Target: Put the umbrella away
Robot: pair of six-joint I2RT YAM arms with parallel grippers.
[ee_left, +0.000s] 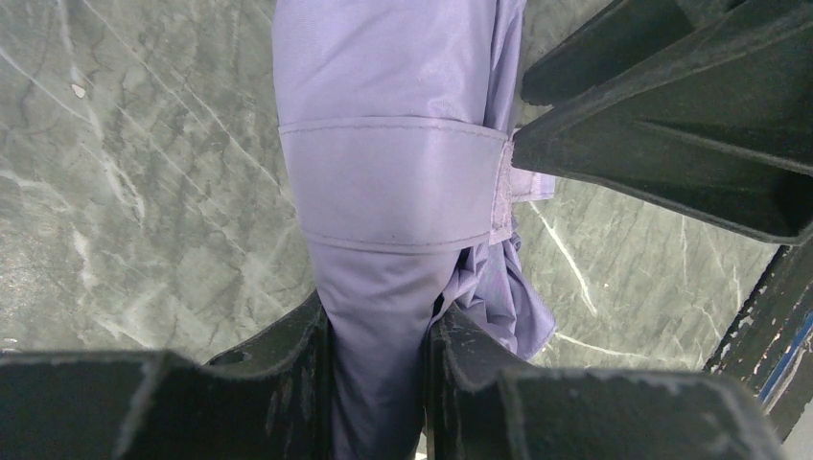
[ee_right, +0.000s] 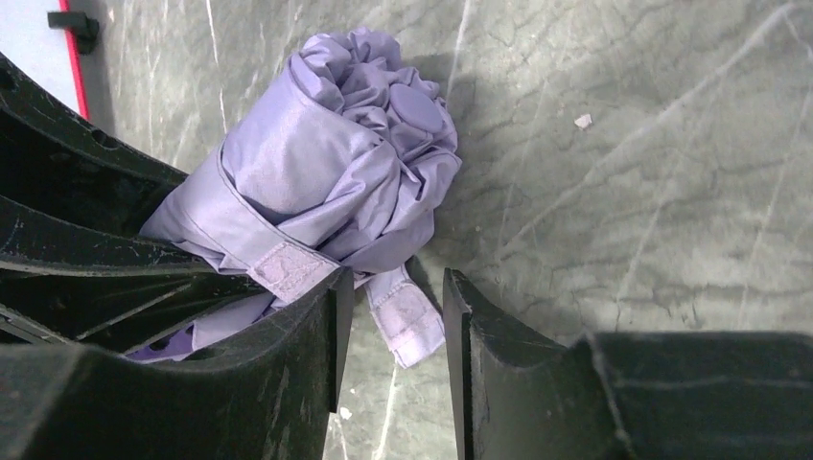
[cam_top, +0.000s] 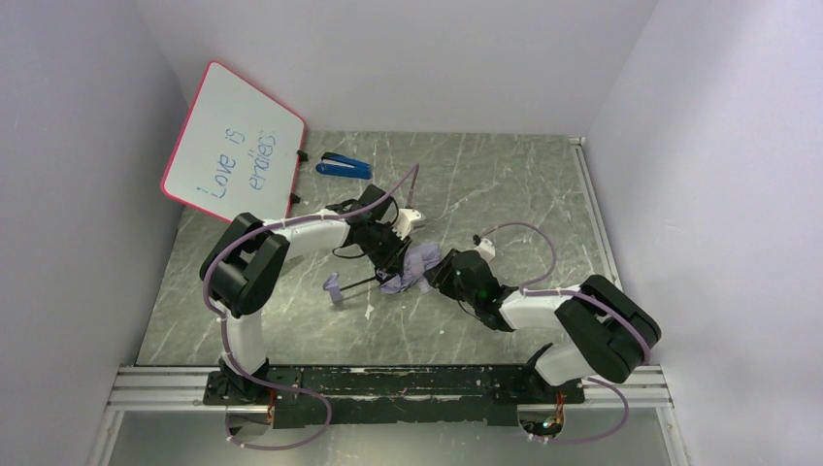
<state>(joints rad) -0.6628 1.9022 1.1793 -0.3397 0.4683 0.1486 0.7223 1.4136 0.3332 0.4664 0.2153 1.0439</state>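
The umbrella (cam_top: 412, 264) lies folded on the table as a pale lilac bundle, its shaft and small lilac handle (cam_top: 333, 288) reaching left. My left gripper (cam_top: 390, 260) is shut on the rolled canopy (ee_left: 383, 86); in the left wrist view the fabric is pinched between its fingers (ee_left: 379, 321), just below the closure strap (ee_left: 393, 182) that wraps the roll. My right gripper (cam_top: 439, 275) is open at the bundle's right side. In the right wrist view the strap's loose tab (ee_right: 407, 321) hangs in the gap of the right gripper (ee_right: 395, 287), beside the bundle (ee_right: 326, 182).
A red-framed whiteboard (cam_top: 233, 141) leans at the back left, with a blue stapler (cam_top: 345, 166) beside it. The green marbled table (cam_top: 505, 184) is walled at left, back and right. A metal rail (cam_top: 388, 383) with the arm bases runs along the near edge.
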